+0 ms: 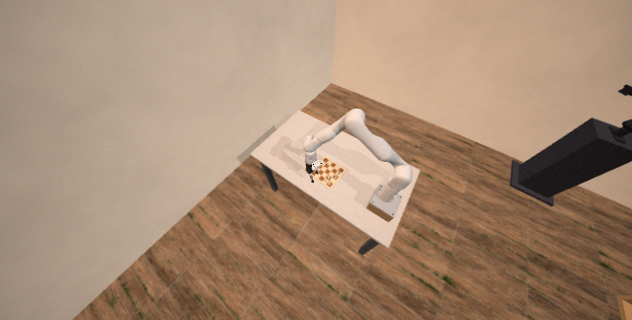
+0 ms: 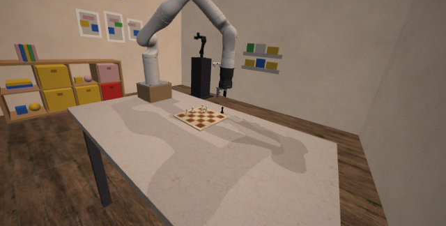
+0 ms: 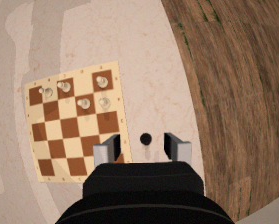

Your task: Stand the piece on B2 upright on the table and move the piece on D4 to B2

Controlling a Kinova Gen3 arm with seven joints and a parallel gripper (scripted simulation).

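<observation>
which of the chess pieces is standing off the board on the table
The black piece, the only dark one. It stands upright on the table just beside the board, directly below the open gripper. The other pieces are all white and sit on board squares.

— Where's the pawn (image 2: 221, 109)?
— On the table (image 2: 244, 170), just beside the board (image 2: 200, 118), under the gripper (image 2: 221, 95).
— And the rest?
— Pieces (image 3: 83, 103) on the board's far squares.
</observation>
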